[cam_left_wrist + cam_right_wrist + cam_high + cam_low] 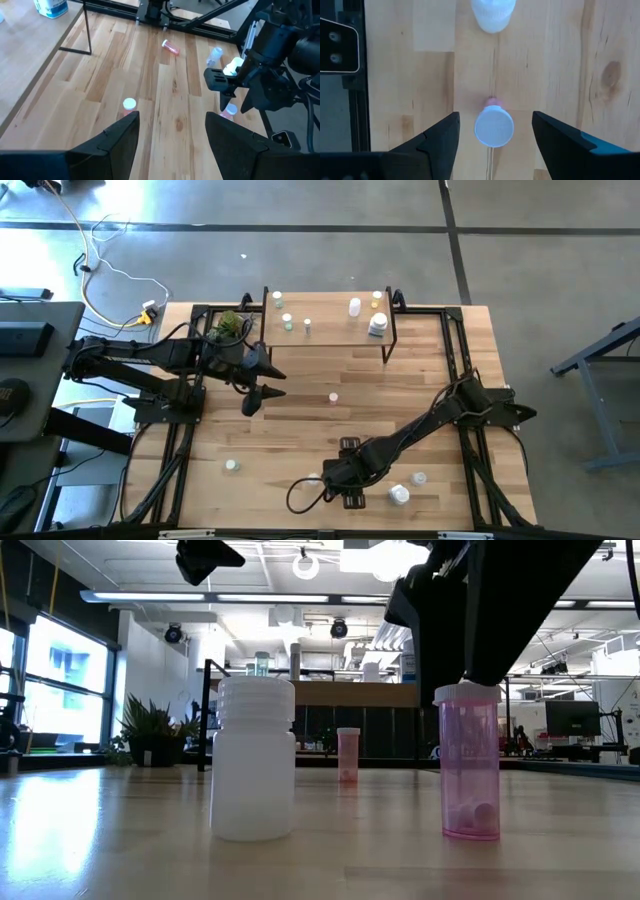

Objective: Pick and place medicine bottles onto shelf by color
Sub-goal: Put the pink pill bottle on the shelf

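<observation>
We see a wooden table (300,430) with a small shelf (330,330) at its far edge, several bottles standing on it. Well in front of the shelf, the right gripper (492,135) hangs with fingers spread, holding nothing, directly over a pink bottle (493,128), a white bottle (492,12) nearby. Beside the shelf, the left gripper (172,135) hovers, fingers released.

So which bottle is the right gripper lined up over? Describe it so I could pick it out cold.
Start at the table's near edge, opposite the shelf, where the right gripper hangs open. Directly below it, between the fingers, stands a clear pink bottle with a white cap. Its neighbour, the wide white bottle, is opaque and squat; this one is slim and see-through.
</observation>
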Robot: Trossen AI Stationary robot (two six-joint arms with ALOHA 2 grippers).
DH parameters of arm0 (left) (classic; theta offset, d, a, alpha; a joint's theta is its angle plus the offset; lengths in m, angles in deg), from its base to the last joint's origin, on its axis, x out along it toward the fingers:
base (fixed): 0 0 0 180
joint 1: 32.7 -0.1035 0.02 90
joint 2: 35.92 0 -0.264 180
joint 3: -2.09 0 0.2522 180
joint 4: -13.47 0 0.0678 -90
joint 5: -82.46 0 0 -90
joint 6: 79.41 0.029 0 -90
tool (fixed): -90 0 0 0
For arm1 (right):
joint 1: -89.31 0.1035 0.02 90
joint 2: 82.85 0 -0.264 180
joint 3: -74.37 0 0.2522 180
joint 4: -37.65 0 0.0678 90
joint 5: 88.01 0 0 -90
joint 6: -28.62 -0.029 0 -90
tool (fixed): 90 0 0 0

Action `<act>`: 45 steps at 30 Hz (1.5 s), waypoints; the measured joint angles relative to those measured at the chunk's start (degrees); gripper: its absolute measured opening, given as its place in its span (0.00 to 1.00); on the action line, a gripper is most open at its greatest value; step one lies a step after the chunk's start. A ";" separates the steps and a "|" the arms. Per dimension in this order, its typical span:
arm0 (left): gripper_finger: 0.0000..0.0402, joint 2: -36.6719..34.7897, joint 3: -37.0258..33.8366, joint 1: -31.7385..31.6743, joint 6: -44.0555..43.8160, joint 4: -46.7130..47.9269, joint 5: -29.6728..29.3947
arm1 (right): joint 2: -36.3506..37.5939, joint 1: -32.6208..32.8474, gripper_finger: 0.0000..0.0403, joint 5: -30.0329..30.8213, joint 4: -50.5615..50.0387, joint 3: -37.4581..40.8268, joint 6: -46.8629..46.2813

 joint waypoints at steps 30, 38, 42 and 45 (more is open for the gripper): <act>0.54 0.00 0.00 -0.02 0.04 0.02 -0.01 | -1.31 0.04 0.45 -1.38 -0.19 -0.02 -2.64; 0.54 0.00 0.00 -0.02 0.04 0.13 -0.02 | -1.31 0.04 0.34 -1.38 -0.19 -0.02 -2.68; 0.54 0.00 0.00 -0.02 0.04 0.16 0.00 | -1.31 0.04 0.26 -1.38 -0.17 -0.02 -2.64; 0.54 0.00 0.00 -0.02 0.04 0.16 -0.02 | -1.31 0.04 0.24 -1.40 -0.16 -0.02 -2.64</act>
